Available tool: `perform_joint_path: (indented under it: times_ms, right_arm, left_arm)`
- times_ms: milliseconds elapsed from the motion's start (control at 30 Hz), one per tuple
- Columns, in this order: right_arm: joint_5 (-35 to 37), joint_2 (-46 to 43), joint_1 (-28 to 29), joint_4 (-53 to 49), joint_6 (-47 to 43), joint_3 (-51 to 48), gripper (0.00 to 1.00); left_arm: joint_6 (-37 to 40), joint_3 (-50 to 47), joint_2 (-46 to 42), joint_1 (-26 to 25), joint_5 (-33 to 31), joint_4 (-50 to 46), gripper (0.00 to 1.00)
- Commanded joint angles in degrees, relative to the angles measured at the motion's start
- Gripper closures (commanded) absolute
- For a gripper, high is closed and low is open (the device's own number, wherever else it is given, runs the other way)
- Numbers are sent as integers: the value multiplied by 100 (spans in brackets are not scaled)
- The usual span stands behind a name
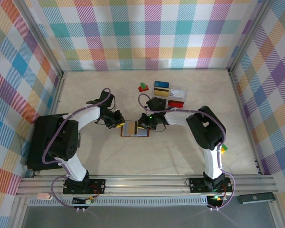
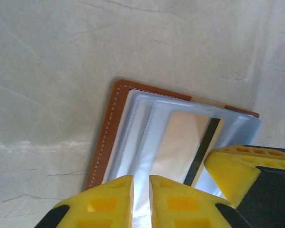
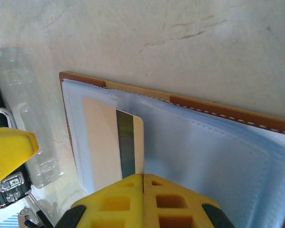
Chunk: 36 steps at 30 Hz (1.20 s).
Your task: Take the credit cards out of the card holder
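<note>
a pale yellow card (image 3: 104, 142) with a dark stripe lies in the clear sleeve of the open brown wallet (image 3: 213, 152). its near end runs right under the right claw (image 3: 143, 187), whose fingers are pressed together with no gap; whether they pinch the card cannot be told. the wallet lies flat on the pale table (image 2: 61, 57) between the two claws. the left claw (image 2: 140, 202) sits over the wallet's other edge, its jaws a narrow slit apart; whether it grips anything is unclear. a clear plastic box (image 1: 178, 93) stands beyond the right claw.
</note>
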Motion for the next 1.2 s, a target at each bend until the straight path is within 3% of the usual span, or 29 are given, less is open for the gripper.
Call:
perform_joint_path:
  times_ms: [0, 200, 367, 533, 833, 1167]
  right_arm:
    - [-167, 39, -3, -59, -63, 69, 100]
    - [-284, 90, -11, -1, 0, 72, 96]
    - [-691, 251, -14, 260, 201, 23, 86]
    - [-804, 279, -23, 509, 346, -89, 84]
    - [-155, -152, -68, 293, 128, -349, 96]
    - [443, -1121, -365, 186, -805, -1053, 100]
  left_arm:
    - [-69, -4, 114, -163, 359, 145, 85]
    - [-149, -30, 507, -199, 422, 267, 89]
    - [-230, -118, 700, -199, 176, 180, 92]
    - [-262, -262, 728, -199, -58, 163, 93]
    - [-265, -318, 658, -192, -338, 110, 93]
    - [-482, -459, 359, -199, -248, 480, 86]
